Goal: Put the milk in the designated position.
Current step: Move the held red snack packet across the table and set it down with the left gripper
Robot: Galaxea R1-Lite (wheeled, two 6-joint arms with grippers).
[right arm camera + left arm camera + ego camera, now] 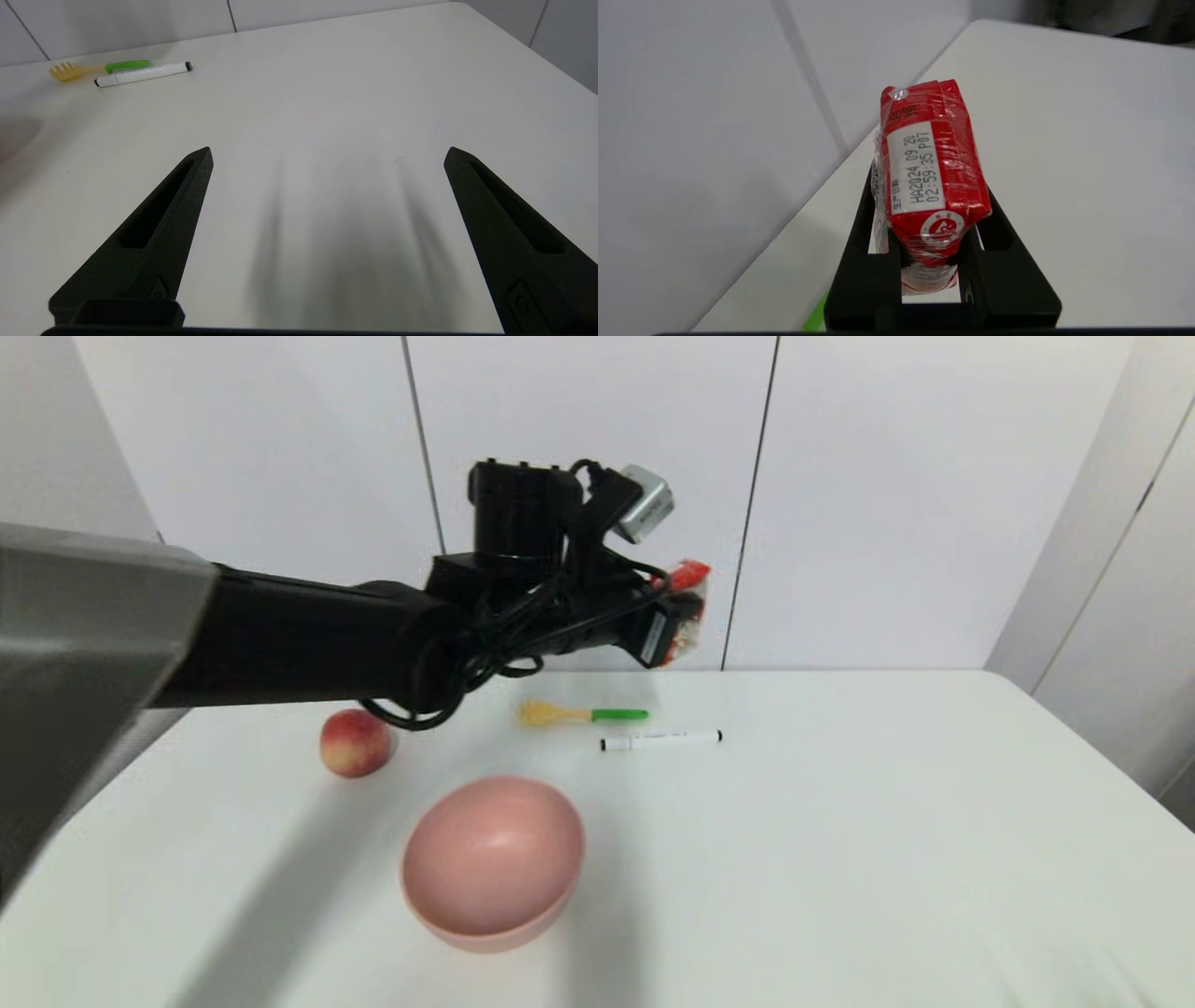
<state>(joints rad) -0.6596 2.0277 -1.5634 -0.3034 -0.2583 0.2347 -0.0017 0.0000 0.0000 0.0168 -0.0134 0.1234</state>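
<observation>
Left pincer [677, 616]: pinched shut on the milk [931, 179], high above the far middle of the worktop [887, 821], close to the back wall.
Grip: the black fingers [999, 242] pressed on the carton's two side faces; the wrist view showed its date-stamped end face toward the camera.
Milk: airborne, not touching the worktop; its long axis ran across the fingers, so it stood roughly upright rather than level.
Deciding relation: the carton was already in the left pincer, so my judgement is that the coming move turned on what lay below and to the right, namely bare white worktop past the marker pen [661, 740].
Below the pincer: a small fork with a green handle [581, 713] just beside the pen, both at the far middle.
Farther out: a peach [354, 742] at the far left, a pink bowl [492, 863] near the middle.
Right pincer [327, 154]: spread wide, holding nothing, low over bare worktop on the right; idle, though nearer that bare stretch.
</observation>
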